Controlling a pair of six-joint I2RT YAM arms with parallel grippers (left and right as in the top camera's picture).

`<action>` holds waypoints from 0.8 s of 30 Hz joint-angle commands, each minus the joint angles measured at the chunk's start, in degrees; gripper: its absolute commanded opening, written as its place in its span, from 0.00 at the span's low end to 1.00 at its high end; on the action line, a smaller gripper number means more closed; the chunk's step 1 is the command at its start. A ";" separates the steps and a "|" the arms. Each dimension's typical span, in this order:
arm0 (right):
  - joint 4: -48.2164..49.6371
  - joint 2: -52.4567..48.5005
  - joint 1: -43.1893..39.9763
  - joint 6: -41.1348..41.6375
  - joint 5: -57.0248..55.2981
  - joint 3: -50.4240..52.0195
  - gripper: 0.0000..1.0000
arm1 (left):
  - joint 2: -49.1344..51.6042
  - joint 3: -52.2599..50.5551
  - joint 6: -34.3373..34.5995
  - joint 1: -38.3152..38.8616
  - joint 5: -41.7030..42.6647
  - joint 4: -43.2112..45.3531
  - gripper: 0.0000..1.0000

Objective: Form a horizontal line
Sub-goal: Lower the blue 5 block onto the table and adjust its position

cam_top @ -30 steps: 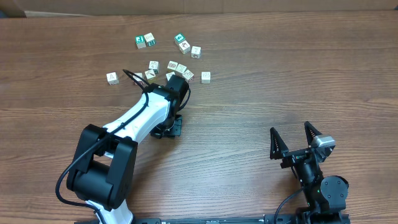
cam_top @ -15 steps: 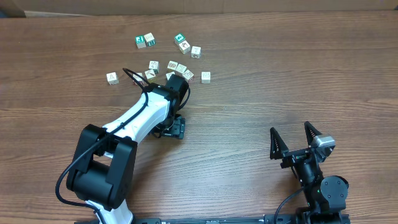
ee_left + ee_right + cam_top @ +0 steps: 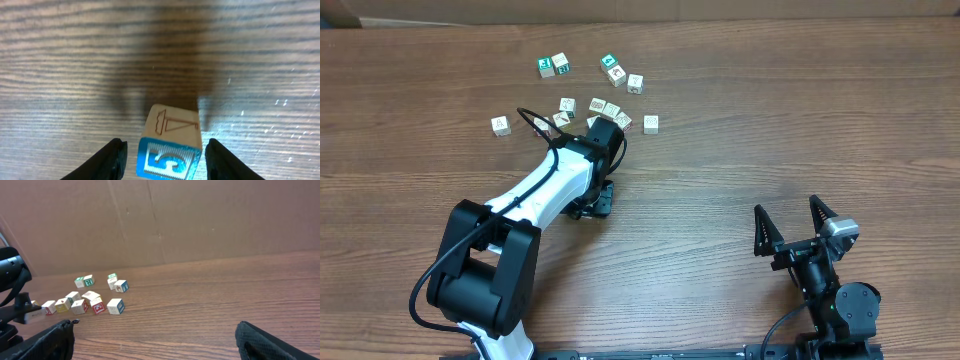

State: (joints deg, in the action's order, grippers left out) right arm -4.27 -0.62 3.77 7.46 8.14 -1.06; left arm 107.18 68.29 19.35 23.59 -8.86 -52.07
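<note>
Barely anything has moved over the last second. Only the wrist end of the left arm (image 3: 545, 190) has shifted: half a second back it bulged a shade to the right, and it has now drawn in again. It sits just on the near side of the cube cluster. No cube in that cluster has budged.

Left jaws: parted, straddling the blue "5" cube (image 3: 170, 150). The cube stands on the counter (image 3: 800, 100) with its blue face toward the wrist camera and a sailboat print on one side. There is a sliver of daylight on its left side and less on its right, so it is not clamped as far as the wrist view shows. My guess is that you let go and are settling in for a fresh grip.

From overhead that cube is hidden under the wrist. It lies apart from the whitish cubes (image 3: 612, 110), which run in a loose, slanting string. A few of them touch and others stray to either end. The green-faced cubes (image 3: 546, 67) sit farther back.

Right jaws: spread wide, empty, parked at the near right and well apart from everything.

For the task, there is no line yet. The blue cube has still to reach the whitish ones, and those will want straightening too.
</note>
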 commanded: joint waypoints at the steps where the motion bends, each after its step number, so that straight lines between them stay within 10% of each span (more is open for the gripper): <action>1: 0.26 0.46 -0.26 0.15 0.07 0.61 1.00 | 1.09 1.20 0.17 -0.33 -0.52 0.68 0.48; 24: 0.26 0.46 -0.26 0.15 0.07 0.61 1.00 | 1.09 1.20 0.11 -0.33 -0.07 0.70 0.30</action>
State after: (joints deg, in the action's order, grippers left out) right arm -4.25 -0.62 3.77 7.49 8.14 -1.06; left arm 107.18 68.36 19.35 23.59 -8.84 -51.40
